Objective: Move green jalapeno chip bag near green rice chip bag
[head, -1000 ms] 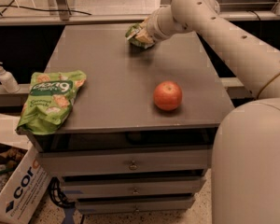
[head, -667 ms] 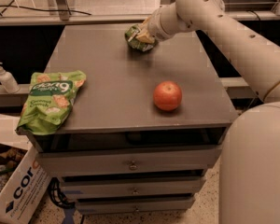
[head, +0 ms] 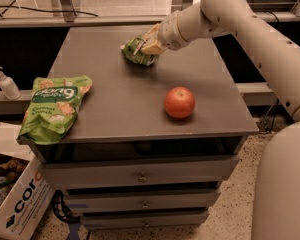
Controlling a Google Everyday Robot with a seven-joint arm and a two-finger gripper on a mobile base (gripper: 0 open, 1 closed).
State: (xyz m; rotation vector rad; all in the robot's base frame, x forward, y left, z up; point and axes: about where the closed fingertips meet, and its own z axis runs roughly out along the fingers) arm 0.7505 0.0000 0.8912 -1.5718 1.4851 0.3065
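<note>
At the far centre of the table (head: 115, 99), the green jalapeno chip bag (head: 135, 56) is pinched at its crumpled top by the gripper (head: 144, 47), well apart from the green rice chip bag (head: 55, 106) at the left edge. The foil is likely light, soft and slippery, and is best taken by a gathered fold.

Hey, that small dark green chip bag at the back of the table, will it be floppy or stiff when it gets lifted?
Probably floppy: the green jalapeno chip bag looks crumpled under the hand, which sits on it at the back of the table. Likely light, being small and foil-like. It shouldn't roll, unlike the round apple.
</note>
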